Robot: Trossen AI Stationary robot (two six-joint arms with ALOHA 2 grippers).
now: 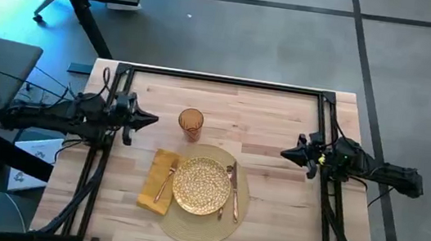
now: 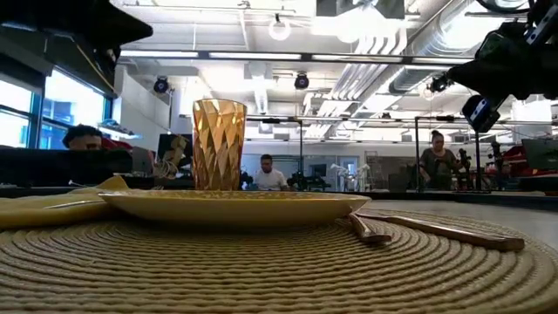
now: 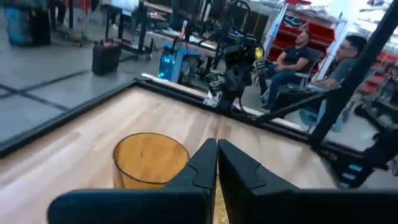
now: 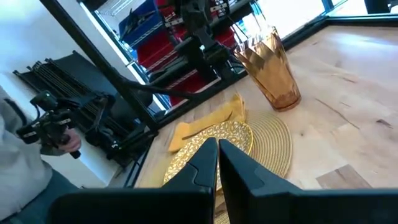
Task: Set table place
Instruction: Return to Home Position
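The round tan woven placemat (image 1: 204, 197) lies flat on the wooden table (image 1: 281, 120), near its front edge. On it rest a shiny gold plate (image 1: 202, 185) and cutlery (image 1: 232, 190) to the plate's right. A mustard napkin (image 1: 158, 179) with a utensil on it lies to the left. An amber faceted glass (image 1: 190, 123) stands upright behind the mat. My left gripper (image 1: 152, 119) hovers shut left of the glass. My right gripper (image 1: 284, 154) hovers shut right of the mat. Neither touches anything.
A black metal frame (image 1: 220, 80) runs along the table's edges and beside each arm's base. Bare wood lies between the glass and the right arm. People sit and stand in the room beyond the table.
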